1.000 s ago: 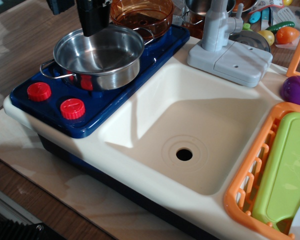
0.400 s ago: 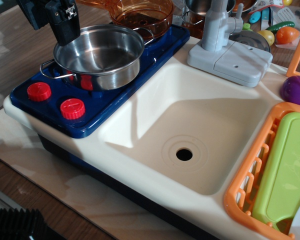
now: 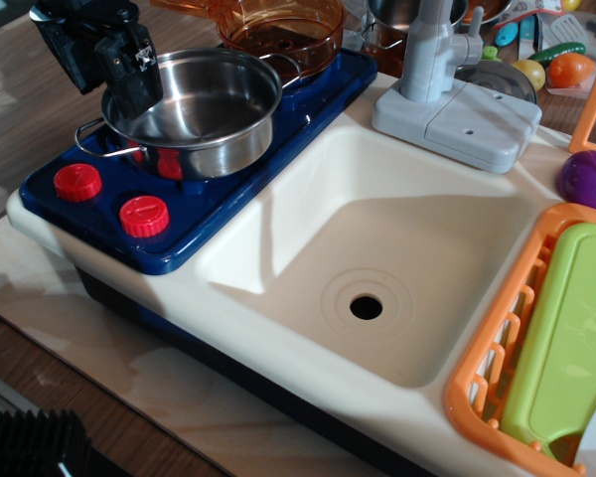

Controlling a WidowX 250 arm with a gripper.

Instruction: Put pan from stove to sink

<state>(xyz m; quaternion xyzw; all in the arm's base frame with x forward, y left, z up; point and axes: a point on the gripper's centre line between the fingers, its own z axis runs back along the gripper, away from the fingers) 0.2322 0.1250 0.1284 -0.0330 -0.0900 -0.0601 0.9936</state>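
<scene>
The pan (image 3: 194, 109), a shiny steel pot with thin wire loop handles, stands on the front burner of the dark blue stove (image 3: 253, 164). My black gripper (image 3: 136, 91) hangs over the pan's left rim, with one finger (image 3: 139, 75) reaching down at the rim. I cannot tell whether the jaws are closed on the rim. The cream-white sink (image 3: 308, 229) with its round drain hole (image 3: 366, 306) lies to the right of the stove and holds nothing.
An amber transparent pot (image 3: 283, 30) sits on the back burner, right behind the pan. The grey faucet (image 3: 432, 60) stands behind the sink. An orange dish rack (image 3: 497, 358) with a green board (image 3: 571, 338) is on the right. Two red knobs (image 3: 77, 182) front the stove.
My gripper moved left from above the pan's back rim and came down at its left rim. The pan shifted slightly to the left.
</scene>
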